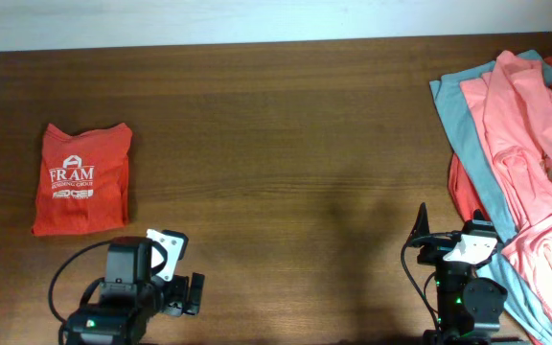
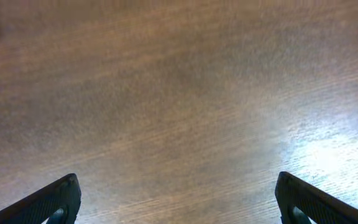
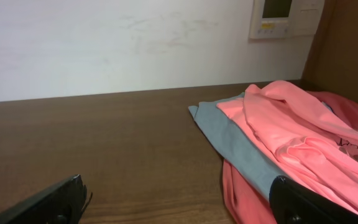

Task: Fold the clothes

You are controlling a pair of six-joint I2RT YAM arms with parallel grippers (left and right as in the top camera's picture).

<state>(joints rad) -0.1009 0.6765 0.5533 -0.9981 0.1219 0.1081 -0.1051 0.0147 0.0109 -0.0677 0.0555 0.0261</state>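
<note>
A folded orange-red T-shirt (image 1: 82,180) with white lettering lies flat at the table's left. At the right edge is a loose pile of clothes: a salmon-pink shirt (image 1: 525,144) on top, a teal-grey one (image 1: 460,113) under it, and an orange-red one (image 1: 462,187) at the bottom. The right wrist view shows the same pile, with the salmon-pink shirt (image 3: 297,124) over the teal-grey shirt (image 3: 235,140). My left gripper (image 2: 178,180) is open over bare wood, near the front edge. My right gripper (image 3: 178,182) is open, just left of the pile, touching nothing.
The brown wooden table (image 1: 286,144) stretches between the folded shirt and the pile. A white wall (image 3: 104,43) with a wall panel (image 3: 284,17) stands behind the far edge. Both arm bases (image 1: 113,307) sit at the front edge.
</note>
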